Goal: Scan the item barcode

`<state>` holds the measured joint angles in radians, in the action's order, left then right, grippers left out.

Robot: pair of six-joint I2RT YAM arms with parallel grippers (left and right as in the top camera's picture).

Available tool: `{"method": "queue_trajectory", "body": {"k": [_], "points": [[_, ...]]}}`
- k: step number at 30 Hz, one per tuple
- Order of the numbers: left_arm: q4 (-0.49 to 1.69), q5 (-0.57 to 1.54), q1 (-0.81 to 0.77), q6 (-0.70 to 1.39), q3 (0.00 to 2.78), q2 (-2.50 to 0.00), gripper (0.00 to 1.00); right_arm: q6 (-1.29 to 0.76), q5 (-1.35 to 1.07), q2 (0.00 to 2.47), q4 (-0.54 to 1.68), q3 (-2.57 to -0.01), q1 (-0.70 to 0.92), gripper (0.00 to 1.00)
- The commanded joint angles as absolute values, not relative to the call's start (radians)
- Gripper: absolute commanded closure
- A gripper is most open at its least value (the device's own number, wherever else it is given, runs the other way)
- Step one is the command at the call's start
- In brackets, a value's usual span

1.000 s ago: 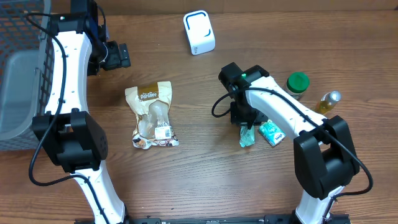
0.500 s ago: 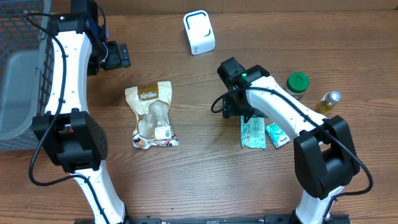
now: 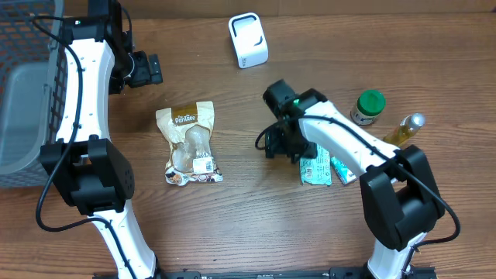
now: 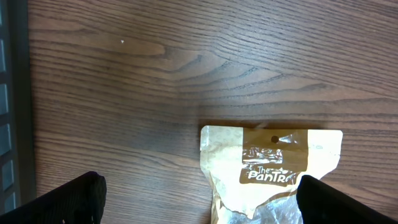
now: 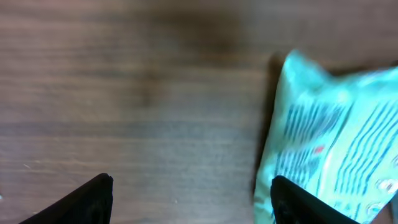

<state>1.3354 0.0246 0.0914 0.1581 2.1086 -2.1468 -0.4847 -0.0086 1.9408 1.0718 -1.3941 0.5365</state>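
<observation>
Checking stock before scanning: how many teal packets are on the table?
2: one teal packet beside the right gripper; the other just right of it, partly under the arm.

Wooden table (image 3: pixel 232 225) with snack bag (image 3: pixel 190 143), white scanner (image 3: pixel 248 40), teal packets (image 3: pixel 316 167), green-lidded jar (image 3: pixel 370 107), bottle (image 3: pixel 407 128).

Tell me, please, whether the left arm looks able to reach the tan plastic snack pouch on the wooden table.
Probably yes: the left gripper hangs open near the snack pouch's top edge, and only bare table lies between.

A teal packet (image 3: pixel 315 168) lies flat beside the right arm (image 3: pixel 341 136)
</observation>
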Motion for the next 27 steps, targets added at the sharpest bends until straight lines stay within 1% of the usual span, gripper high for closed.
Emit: {"method": "queue_trajectory", "body": {"k": [1,3,5,10,12,15,17,18,22,27], "points": [[1.334,0.019,0.084,0.165,2.123,-2.118,0.0,-0.502,-0.025,1.932,1.05,-1.334,0.549,0.22],[1.334,0.019,0.084,0.165,2.123,-2.118,0.0,-0.501,-0.02,1.932,1.036,-1.309,0.547,0.21],[1.334,0.019,0.084,0.165,2.123,-2.118,0.0,-0.501,0.013,1.932,1.032,-1.29,0.538,0.17],[1.334,0.019,0.083,0.165,2.123,-2.118,0.0,-0.501,0.023,1.932,1.024,-1.276,0.516,0.16],[1.334,0.019,0.083,0.165,2.123,-2.118,0.0,-0.501,-0.042,1.932,1.007,-1.276,0.516,0.12],[1.334,0.019,0.083,0.165,2.123,-2.118,0.0,-0.501,-0.163,1.932,0.971,-1.276,0.516,0.1],[1.334,0.019,0.083,0.165,2.123,-2.118,0.0,-0.501,-0.245,1.932,0.929,-1.276,0.516,0.02],[1.334,0.019,0.083,0.165,2.123,-2.118,0.0,-0.501,-0.283,1.932,0.906,-1.276,0.516,0.0],[1.334,0.019,0.083,0.165,2.123,-2.118,0.0,-0.502,-0.374,1.932,0.812,-1.275,0.516,0.0],[1.334,0.019,0.083,0.165,2.123,-2.118,0.0,-0.502,-0.387,1.932,0.731,-1.275,0.537,0.0]]}}
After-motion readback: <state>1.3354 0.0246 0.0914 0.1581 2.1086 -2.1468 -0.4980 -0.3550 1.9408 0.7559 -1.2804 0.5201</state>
